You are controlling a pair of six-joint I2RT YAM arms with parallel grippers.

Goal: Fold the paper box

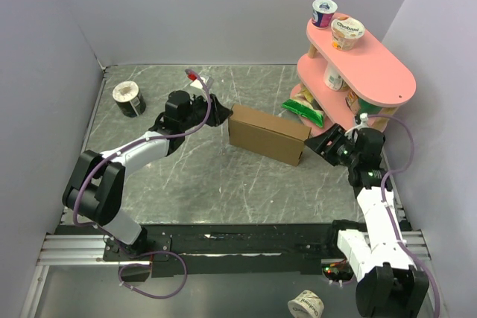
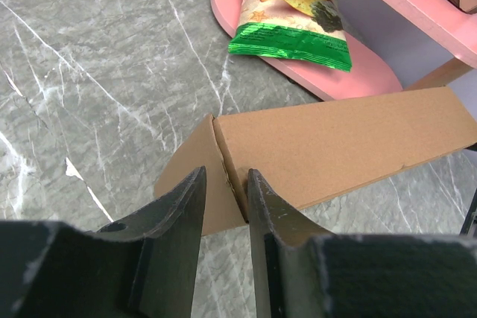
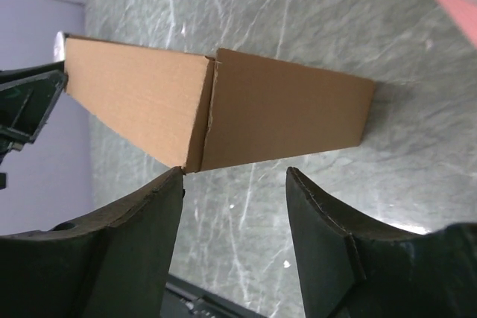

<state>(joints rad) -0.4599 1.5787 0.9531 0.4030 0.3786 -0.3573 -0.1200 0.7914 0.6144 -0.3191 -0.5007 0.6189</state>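
The paper box [image 1: 268, 135] is a shut brown cardboard box lying on the grey marbled table [image 1: 223, 184], mid-table. My left gripper [image 1: 221, 113] is at the box's left end. In the left wrist view its fingers stand a narrow gap apart [image 2: 226, 173], with the box's [image 2: 335, 139] corner edge between the tips, close to the right finger. My right gripper [image 1: 317, 143] is at the box's right end, partly open [image 3: 235, 173]. Its left fingertip [image 3: 175, 176] meets the lower corner of the box [image 3: 283, 109]; nothing is held.
A pink three-level shelf [image 1: 373, 72] stands at the back right with yogurt cups [image 1: 346, 33] on top and a green chip bag [image 1: 302, 108] on its lower level, just behind the box. A tape roll [image 1: 128, 98] sits at the back left. Pale grey walls enclose the table.
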